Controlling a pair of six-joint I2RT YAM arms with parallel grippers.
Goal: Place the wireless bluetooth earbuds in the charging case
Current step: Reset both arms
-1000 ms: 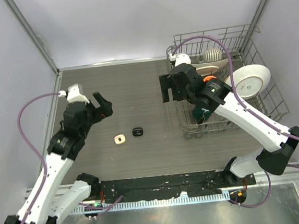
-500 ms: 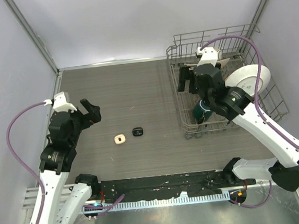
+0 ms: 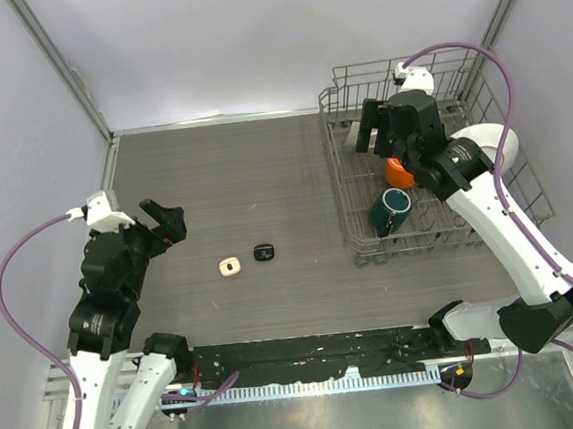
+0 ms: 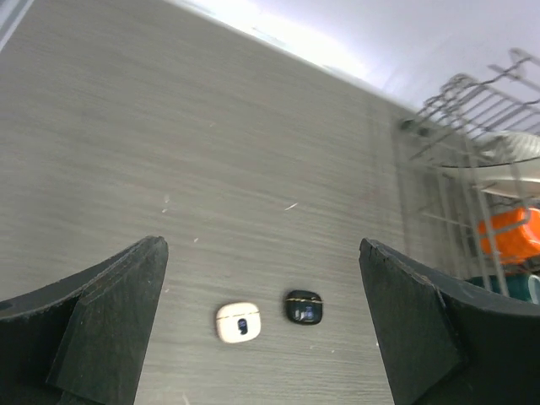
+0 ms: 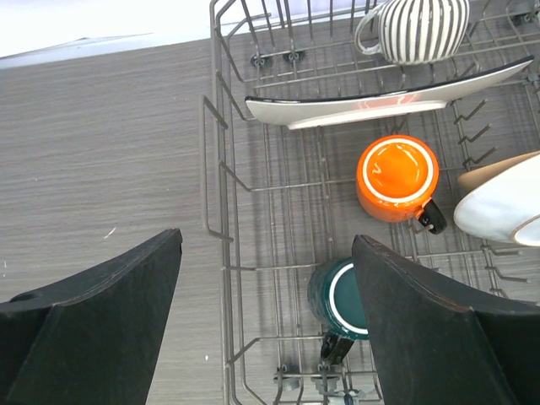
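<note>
Obs.: the left claw [image 4: 261, 249] is spread wide and empty, hanging above the bench [image 4: 169, 126]. The right claw [image 5: 266, 240] is likewise parted with nothing between its jaws, poised over the dish rack [image 5: 221, 169], well apart from the work.

Location: a cream case [image 4: 237, 321] and a black case [image 4: 303, 308] lie just beside each other on the bench, in the left claw's view. We cannot make out the earbuds themselves. No loose buds show on the wood-grain surface, and whether any sit in the cases is too small to tell.

Materials: both cases look like smooth, hard plastic pebbles with rounded corners, the black one glossy. The bench is matte grey laminate. The rack is thin wire and holds an orange cup [image 5: 396, 173], a teal mug [image 5: 348, 295] and a plate [image 5: 380, 105].

Handling (our judgement): the buds should be very light, rigid and slick, and apt to squirt out of a hard pinch. We would take each across its stem with gentle closure. The cases will likely skate unless braced by the other claw.
</note>
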